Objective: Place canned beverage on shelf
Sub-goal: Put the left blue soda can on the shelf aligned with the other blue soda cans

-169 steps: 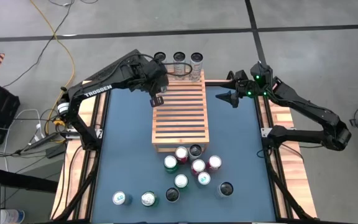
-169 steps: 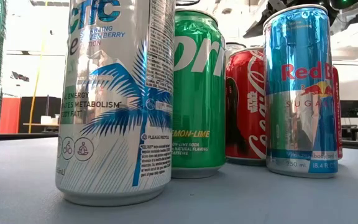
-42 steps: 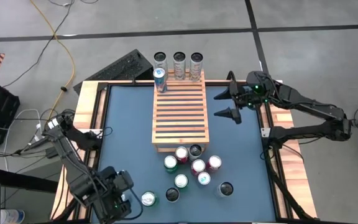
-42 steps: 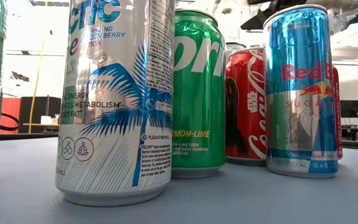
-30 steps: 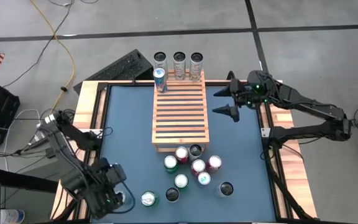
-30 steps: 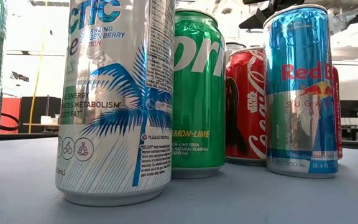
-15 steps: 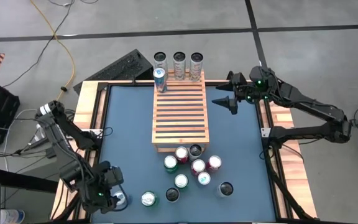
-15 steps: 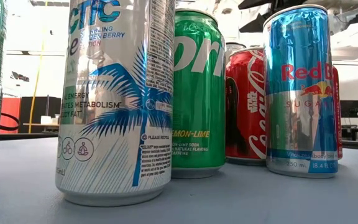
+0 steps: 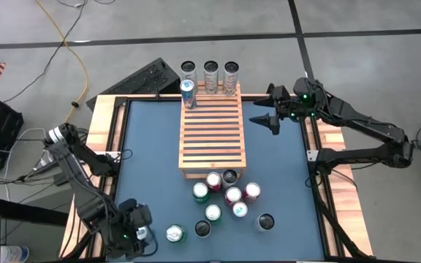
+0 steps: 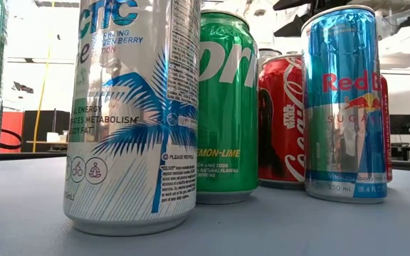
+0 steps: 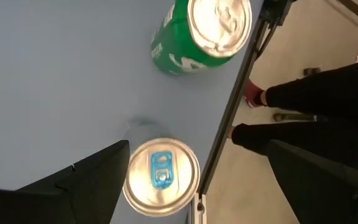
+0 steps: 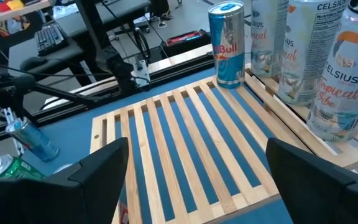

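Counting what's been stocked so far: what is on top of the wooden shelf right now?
One blue can stands at the far left corner of the shelf. Three tall cans line its far edge. The other slats are bare; whatever lies underneath cannot be seen.

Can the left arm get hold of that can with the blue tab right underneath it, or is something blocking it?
Probably yes. The left end effector hangs right above the blue-tab can, fingers spread wide on either side. The nearest neighbour, a green can, stands well apart, so nothing seems to block a straight descent.
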Controlling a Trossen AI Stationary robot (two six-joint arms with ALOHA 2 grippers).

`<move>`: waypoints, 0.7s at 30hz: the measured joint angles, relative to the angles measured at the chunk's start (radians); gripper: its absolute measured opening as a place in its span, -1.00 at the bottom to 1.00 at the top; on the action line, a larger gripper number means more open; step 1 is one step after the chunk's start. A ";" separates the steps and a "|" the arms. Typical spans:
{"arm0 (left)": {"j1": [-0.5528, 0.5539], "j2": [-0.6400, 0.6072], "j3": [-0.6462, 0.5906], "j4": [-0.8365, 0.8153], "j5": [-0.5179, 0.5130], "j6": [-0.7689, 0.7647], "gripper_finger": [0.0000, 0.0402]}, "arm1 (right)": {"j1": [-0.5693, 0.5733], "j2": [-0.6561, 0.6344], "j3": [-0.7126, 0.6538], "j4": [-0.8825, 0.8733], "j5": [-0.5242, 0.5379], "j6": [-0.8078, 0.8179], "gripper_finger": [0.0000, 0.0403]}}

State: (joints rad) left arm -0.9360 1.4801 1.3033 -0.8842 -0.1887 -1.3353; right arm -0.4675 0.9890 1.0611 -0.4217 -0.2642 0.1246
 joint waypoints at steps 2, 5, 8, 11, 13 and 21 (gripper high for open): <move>-0.001 0.007 0.000 0.000 0.001 -0.001 0.84 | 0.000 0.000 0.000 0.000 0.000 0.000 0.80; -0.007 0.014 0.000 -0.019 0.003 0.006 0.84 | 0.000 0.000 0.000 0.002 0.000 0.000 0.80; -0.010 0.012 0.000 -0.049 0.009 0.001 0.84 | 0.000 0.000 0.000 0.005 0.000 0.005 0.80; -0.024 0.012 0.000 -0.080 0.025 -0.007 0.84 | 0.000 0.000 0.000 0.005 0.000 0.006 0.80; -0.028 0.013 0.000 -0.078 0.023 -0.014 0.84 | 0.000 0.000 0.000 0.005 0.000 0.006 0.80; -0.046 0.013 -0.001 -0.100 0.000 0.000 0.83 | 0.000 0.000 0.000 0.013 0.001 0.007 0.80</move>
State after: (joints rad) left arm -0.9818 1.4928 1.3024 -0.9846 -0.1890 -1.3352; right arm -0.4675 0.9890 1.0611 -0.4084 -0.2630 0.1318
